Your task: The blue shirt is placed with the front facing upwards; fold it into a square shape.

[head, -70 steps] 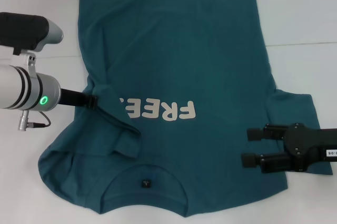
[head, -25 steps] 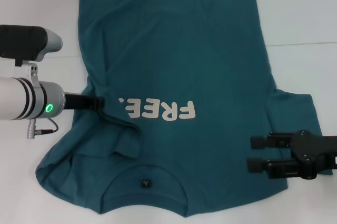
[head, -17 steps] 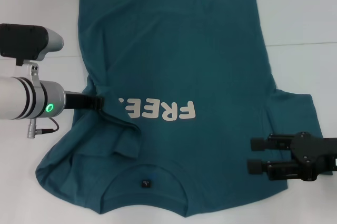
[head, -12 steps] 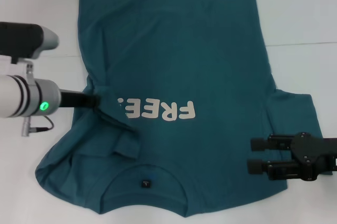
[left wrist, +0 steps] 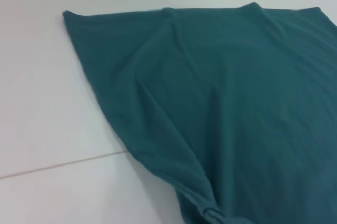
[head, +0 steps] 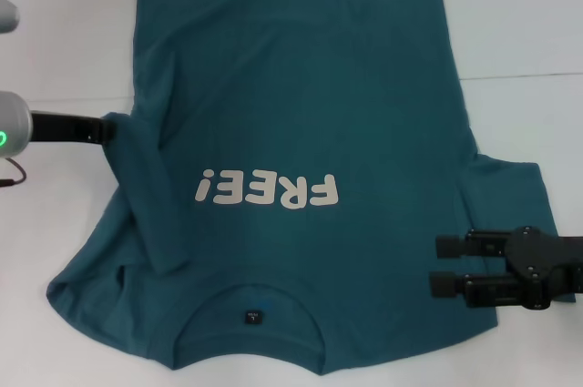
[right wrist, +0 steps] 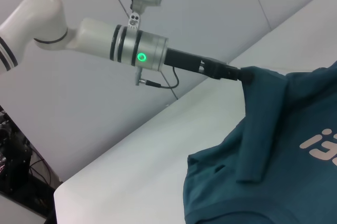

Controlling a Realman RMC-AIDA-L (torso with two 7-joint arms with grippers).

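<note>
blue shirt [head: 310, 132]: flat on white desk [head: 528, 23], lettering up. left pincer [head: 107, 128]: clenched on sleeve fold at shirt's left edge; best kept low, drawn evenly. right pincer [head: 442, 264]: released, over right sleeve.

A white table [head: 528, 32] carries the blue shirt [head: 301, 114], spread flat.

Bright, even overhead light, soft faint shadows, no glare; the left wrist view looks slightly soft.
</note>
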